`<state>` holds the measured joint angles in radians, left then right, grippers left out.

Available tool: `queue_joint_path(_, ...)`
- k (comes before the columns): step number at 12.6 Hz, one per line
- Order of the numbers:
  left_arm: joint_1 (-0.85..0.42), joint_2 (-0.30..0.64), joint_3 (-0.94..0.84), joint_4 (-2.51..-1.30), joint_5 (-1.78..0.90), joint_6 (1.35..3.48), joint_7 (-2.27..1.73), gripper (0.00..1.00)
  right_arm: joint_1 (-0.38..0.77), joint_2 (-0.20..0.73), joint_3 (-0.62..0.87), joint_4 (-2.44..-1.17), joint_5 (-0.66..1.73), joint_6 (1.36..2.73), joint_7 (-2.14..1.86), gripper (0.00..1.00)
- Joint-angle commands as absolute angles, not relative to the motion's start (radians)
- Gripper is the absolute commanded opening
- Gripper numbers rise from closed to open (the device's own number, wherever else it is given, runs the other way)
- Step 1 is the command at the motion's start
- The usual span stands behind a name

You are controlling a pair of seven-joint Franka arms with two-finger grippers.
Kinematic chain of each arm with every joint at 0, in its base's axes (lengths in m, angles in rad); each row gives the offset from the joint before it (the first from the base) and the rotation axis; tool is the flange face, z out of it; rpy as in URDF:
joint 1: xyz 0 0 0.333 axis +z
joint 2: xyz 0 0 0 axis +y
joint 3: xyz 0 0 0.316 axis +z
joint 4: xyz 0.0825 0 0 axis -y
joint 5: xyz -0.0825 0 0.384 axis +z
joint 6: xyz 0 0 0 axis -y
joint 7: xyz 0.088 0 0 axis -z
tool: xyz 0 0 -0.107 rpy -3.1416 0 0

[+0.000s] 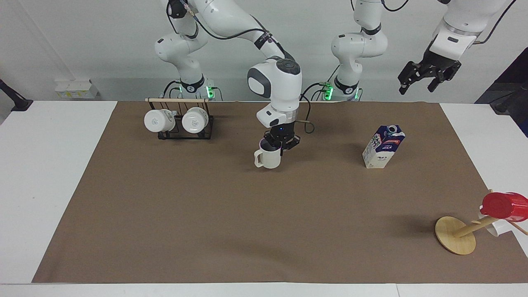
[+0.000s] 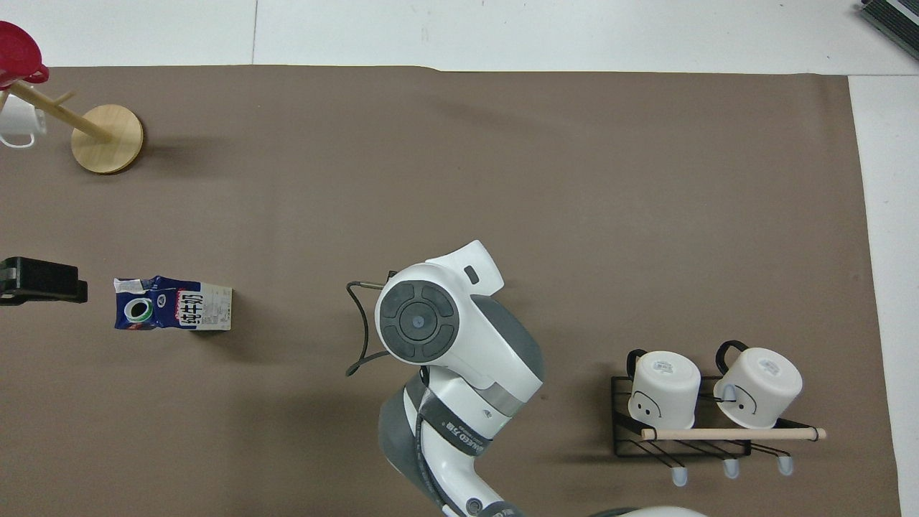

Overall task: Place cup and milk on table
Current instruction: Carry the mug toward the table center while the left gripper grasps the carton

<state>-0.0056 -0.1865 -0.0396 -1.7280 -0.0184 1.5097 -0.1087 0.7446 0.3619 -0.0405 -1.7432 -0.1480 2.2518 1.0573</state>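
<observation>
The cream cup (image 1: 269, 157) hangs upright from my right gripper (image 1: 281, 142), which is shut on its rim, low over the brown mat (image 1: 247, 227) of the white table (image 1: 49, 165). In the overhead view the right arm's wrist (image 2: 420, 323) hides the cup. The milk (image 1: 383, 147) stands on the mat toward the left arm's end; it also shows in the overhead view (image 2: 172, 304). My left gripper (image 1: 425, 76) is open and empty, raised high above the table's edge by the milk; its tip shows in the overhead view (image 2: 39, 280).
A black rack with two white mugs (image 1: 177, 121) stands near the right arm's base, also in the overhead view (image 2: 689, 402). A round wooden disc with a peg (image 1: 455, 240) carries a red cup (image 1: 503, 206) at the left arm's end, farther from the robots.
</observation>
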Motion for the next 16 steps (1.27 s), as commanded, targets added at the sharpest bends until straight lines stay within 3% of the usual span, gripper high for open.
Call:
queue_joint_path(1,-0.009,-0.242,-0.043,-1.876,-0.029,1.624,-0.1,1.0,0.739,0.38,-0.041,-1.73,-0.181,2.273,1.08,0.0)
queue_joint_path(3,-0.015,-0.285,-0.046,-1.995,-0.029,1.747,-0.098,1.0,0.736,0.385,-0.043,-1.744,-0.181,2.287,1.08,0.0)
queue_joint_path(11,-0.015,-0.353,-0.043,-2.241,-0.028,1.966,-0.02,1.0,0.735,0.394,-0.043,-1.793,-0.179,2.327,1.078,0.0)
queue_joint_path(12,-0.014,-0.359,-0.043,-2.264,-0.028,1.997,0.0,1.0,0.73,0.394,-0.043,-1.796,-0.179,2.326,1.078,0.05)
queue_joint_path(14,-0.015,-0.357,-0.043,-2.289,-0.028,2.035,0.003,1.0,0.724,0.394,-0.043,-1.798,-0.178,2.324,1.075,0.33)
queue_joint_path(15,-0.012,-0.357,-0.043,-2.31,-0.028,2.067,0.003,1.0,0.723,0.394,-0.043,-1.789,-0.179,2.319,1.075,0.71)
queue_joint_path(16,-0.008,-0.354,-0.041,-2.33,-0.028,2.098,0.017,1.0,0.724,0.393,-0.044,-1.783,-0.179,2.313,1.072,1.0)
